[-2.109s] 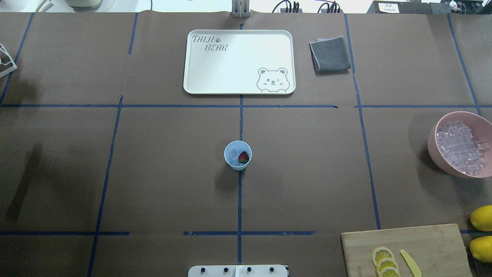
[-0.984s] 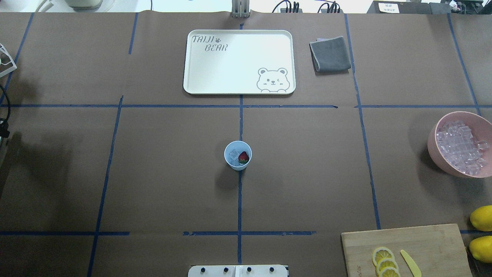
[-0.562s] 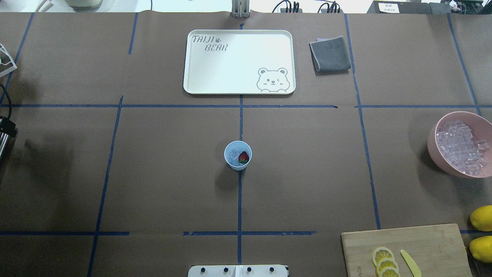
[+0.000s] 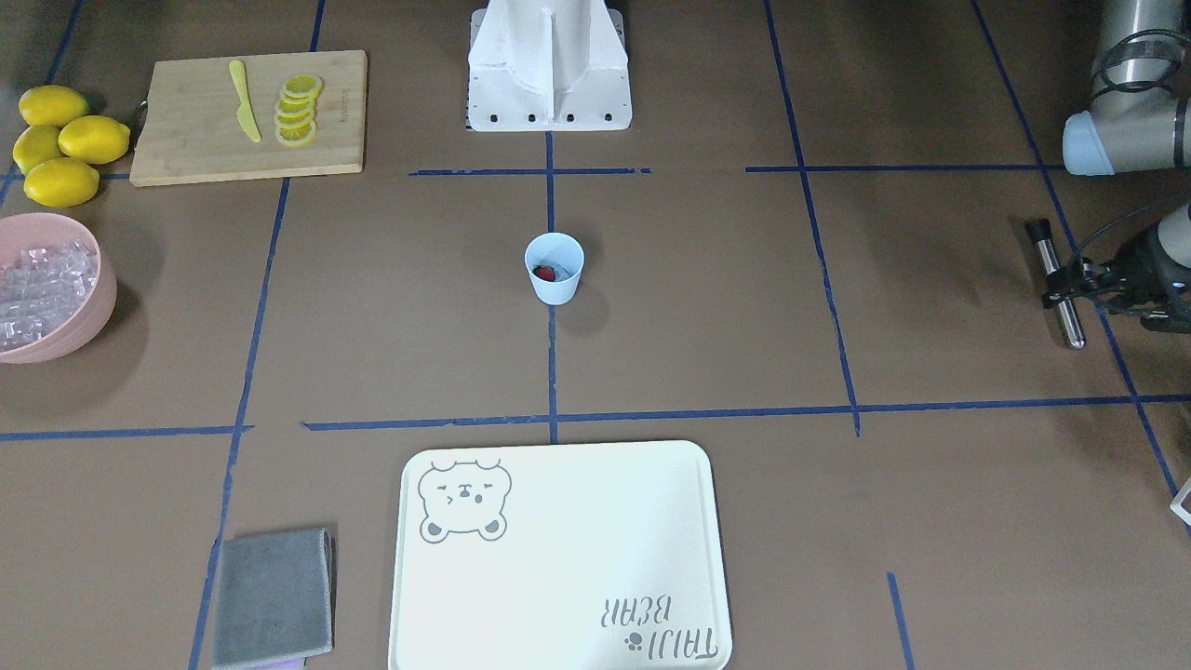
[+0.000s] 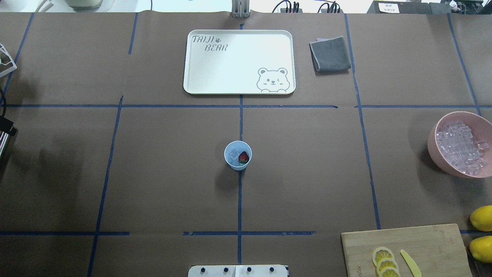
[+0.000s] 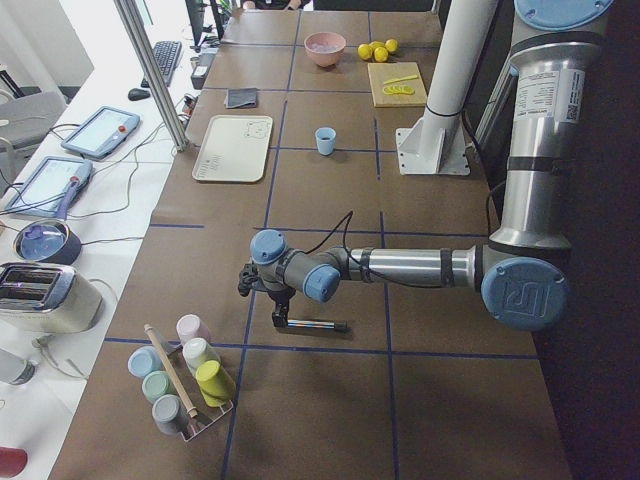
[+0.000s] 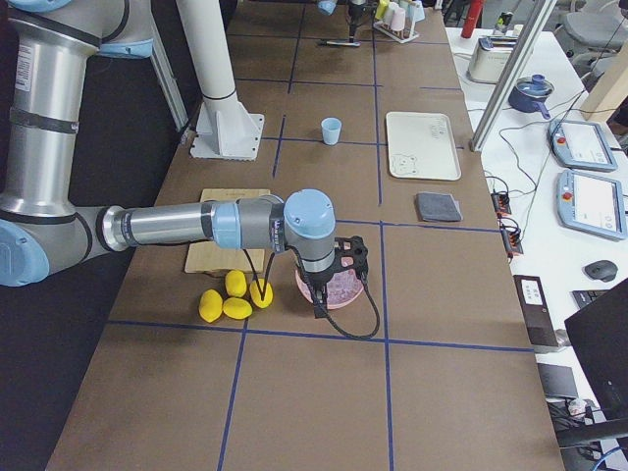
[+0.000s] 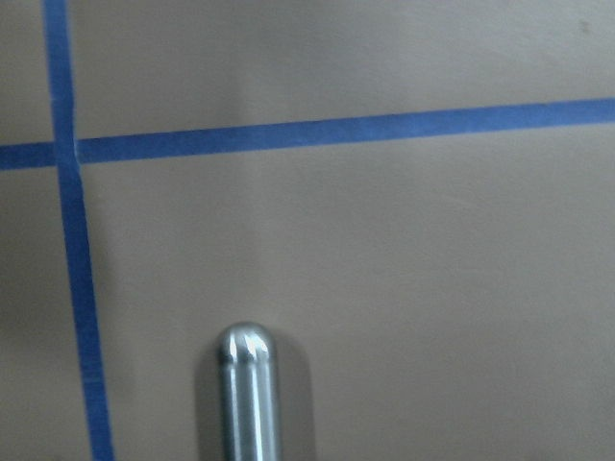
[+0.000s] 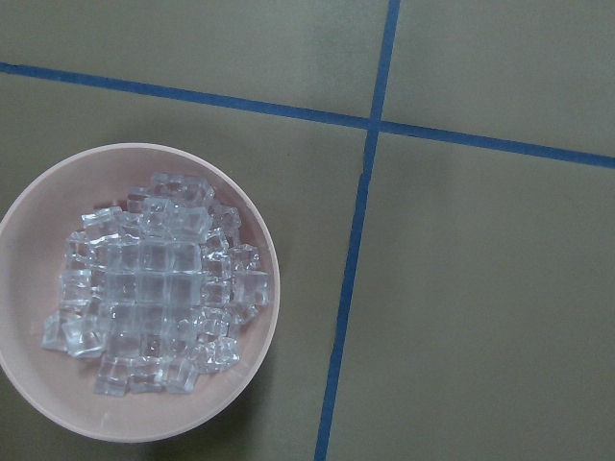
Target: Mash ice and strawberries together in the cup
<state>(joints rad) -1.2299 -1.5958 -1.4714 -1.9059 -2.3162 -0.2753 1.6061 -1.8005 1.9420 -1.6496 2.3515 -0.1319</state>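
The pale blue cup [image 5: 238,155] stands upright at the table's middle and also shows in the front view [image 4: 555,268]. Inside it lie a red strawberry [image 5: 243,157] and clear ice [image 5: 233,155]. My left gripper [image 4: 1070,279] is far off at the table's left end, open above a metal rod [image 4: 1056,284] that lies on the table. The rod's rounded tip shows in the left wrist view [image 8: 248,394]. My right gripper [image 7: 345,257] hangs beside the pink bowl [image 9: 231,384] of ice cubes [image 9: 154,288]. I cannot tell whether it is open or shut.
A cream bear tray [image 5: 238,61] and a folded grey cloth [image 5: 330,54] lie at the far side. A cutting board [image 5: 423,246] with lemon slices and a yellow knife, and whole lemons [image 5: 482,217], sit near the right. A rack of cups [image 6: 185,385] stands beyond the left gripper.
My left gripper and the metal rod have come into the overhead view at its left edge. The cup and its contents have not moved.
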